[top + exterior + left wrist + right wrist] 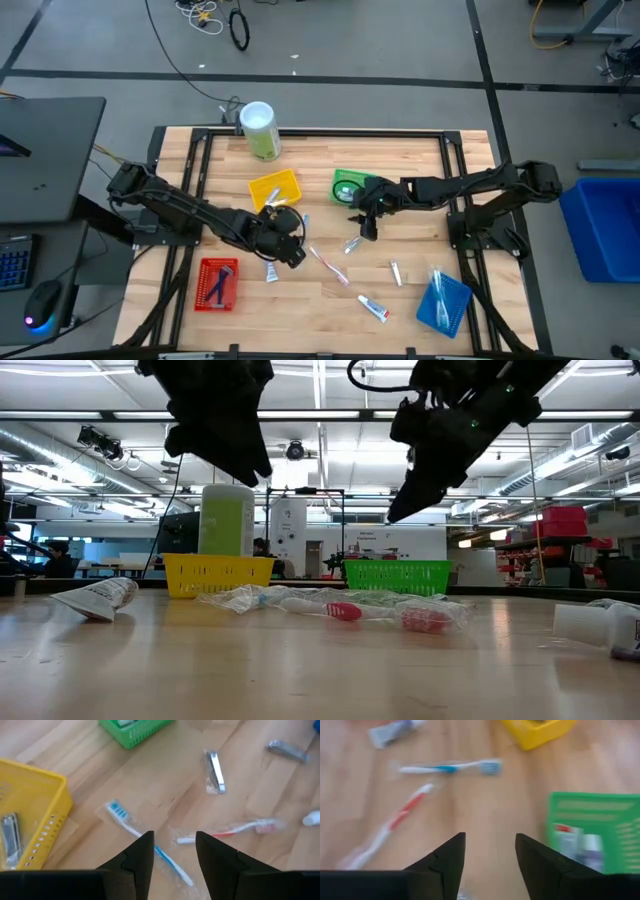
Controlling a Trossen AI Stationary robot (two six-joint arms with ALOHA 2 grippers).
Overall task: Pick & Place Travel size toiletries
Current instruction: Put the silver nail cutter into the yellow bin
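Travel-size toiletries lie loose on the wooden table. A wrapped blue toothbrush (131, 826) and a red-and-white toothbrush (235, 828) are mid-table. A wrapped silver clipper (214, 770) lies past them. White tubes (373, 309) (396, 272) (271, 271) are scattered toward the near edge. My left gripper (172, 851) (288, 240) hovers open above the blue toothbrush's handle end. My right gripper (490, 852) (366, 225) hangs open beside the green basket (592, 827), which holds a few packets. Both are raised off the table in the low view.
A yellow basket (275, 188) with a clipper inside (10, 834) sits mid-table. A red basket (218, 283) stands near left and a blue basket (443, 303) near right. The green white-lidded canister (260, 130) is at the far edge. Bare wood lies between the loose items.
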